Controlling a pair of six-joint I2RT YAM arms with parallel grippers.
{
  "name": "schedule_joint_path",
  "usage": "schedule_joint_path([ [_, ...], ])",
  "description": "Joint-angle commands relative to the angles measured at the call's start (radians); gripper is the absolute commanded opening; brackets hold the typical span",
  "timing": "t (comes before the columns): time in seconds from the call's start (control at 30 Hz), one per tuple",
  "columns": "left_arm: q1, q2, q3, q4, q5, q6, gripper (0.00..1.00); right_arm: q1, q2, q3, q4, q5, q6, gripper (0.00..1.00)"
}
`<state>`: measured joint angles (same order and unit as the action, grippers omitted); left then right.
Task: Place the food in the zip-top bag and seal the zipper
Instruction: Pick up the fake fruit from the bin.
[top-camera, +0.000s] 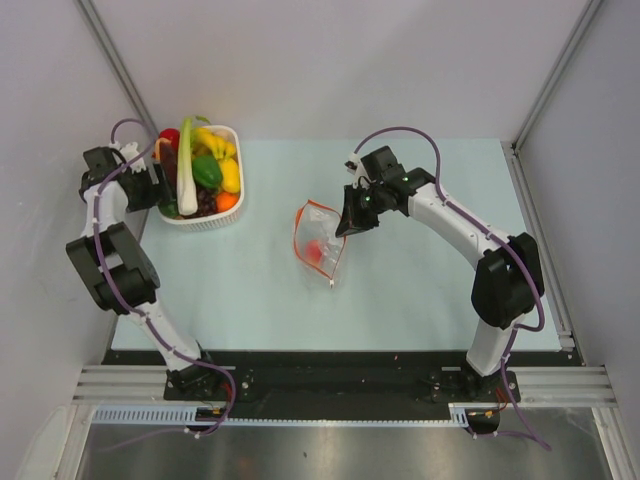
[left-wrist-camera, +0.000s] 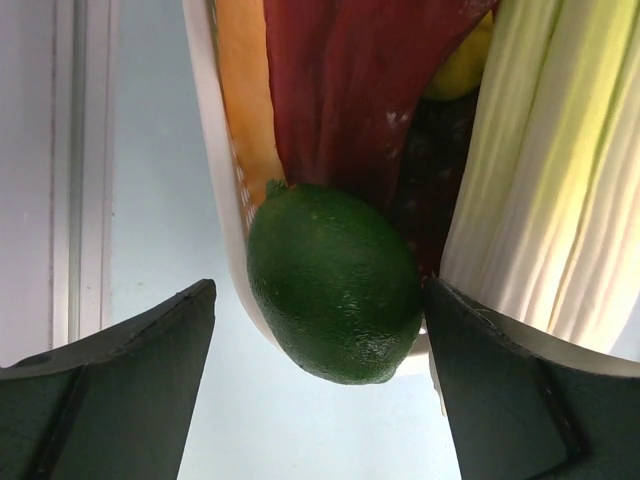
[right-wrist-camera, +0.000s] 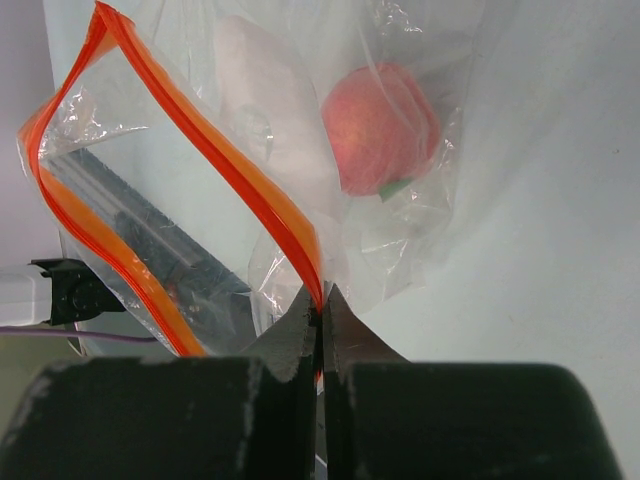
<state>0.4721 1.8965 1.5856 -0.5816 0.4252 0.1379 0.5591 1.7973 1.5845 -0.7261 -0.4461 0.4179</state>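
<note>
Pale-blue table (top-camera: 300, 300) | I saw left gripper (left-wrist-camera: 320, 290) spread wide, unclamped, astride green fruit (left-wrist-camera: 335, 285) at white basket (top-camera: 200, 223) of food (top-camera: 205, 165) | zip-top bag (top-camera: 318, 240) mid-table, pink fruit (right-wrist-camera: 380, 125) inside | right gripper (right-wrist-camera: 320, 312) pinched tight on zipper (right-wrist-camera: 250, 190).

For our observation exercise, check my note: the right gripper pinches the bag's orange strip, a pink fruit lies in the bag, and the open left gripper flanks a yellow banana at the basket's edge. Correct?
One slip: in the left wrist view the open left gripper flanks a green lime, not a yellow banana. The basket, right gripper, orange strip, bag and pink fruit are as stated.
</note>
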Motion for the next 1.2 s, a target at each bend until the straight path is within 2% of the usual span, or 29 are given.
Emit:
schedule_joint_path([
  [0.0,-0.006,0.012,0.005,-0.011,0.014,-0.017,0.88,0.001,0.005,0.037,0.004,-0.006,-0.001,0.00],
  [0.13,-0.007,-0.007,0.002,-0.008,-0.008,-0.017,0.80,0.002,0.008,0.037,0.002,-0.006,-0.001,0.00],
  [0.23,-0.006,-0.046,-0.003,0.000,-0.029,-0.021,0.66,0.002,0.008,0.037,0.002,-0.005,-0.001,0.00],
  [0.43,-0.007,-0.128,0.005,0.014,-0.097,-0.040,0.47,0.001,0.010,0.037,0.004,-0.005,-0.004,0.00],
  [0.63,-0.009,-0.198,0.022,0.002,-0.125,-0.047,0.36,-0.011,0.013,0.031,0.002,-0.016,-0.001,0.00],
  [0.73,-0.029,-0.282,0.007,0.014,-0.105,-0.035,0.35,-0.019,0.014,0.028,0.002,-0.029,0.001,0.00],
  [0.83,-0.119,-0.391,0.008,0.000,-0.005,-0.003,0.37,-0.022,0.011,0.023,0.004,-0.039,0.002,0.00],
  [0.97,-0.428,-0.514,-0.009,-0.035,0.058,0.017,0.41,-0.024,0.002,0.012,0.011,-0.048,0.007,0.00],
  [1.0,-0.496,-0.533,-0.021,-0.031,0.058,0.017,0.43,-0.024,0.001,0.011,0.013,-0.049,0.007,0.00],
  [1.03,-0.614,-0.560,-0.045,-0.023,0.050,0.014,0.44,-0.024,-0.004,0.008,0.014,-0.051,0.007,0.00],
  [1.17,-0.884,-0.574,-0.101,-0.020,0.003,0.012,0.47,-0.025,-0.015,0.005,0.014,-0.057,0.007,0.00],
])
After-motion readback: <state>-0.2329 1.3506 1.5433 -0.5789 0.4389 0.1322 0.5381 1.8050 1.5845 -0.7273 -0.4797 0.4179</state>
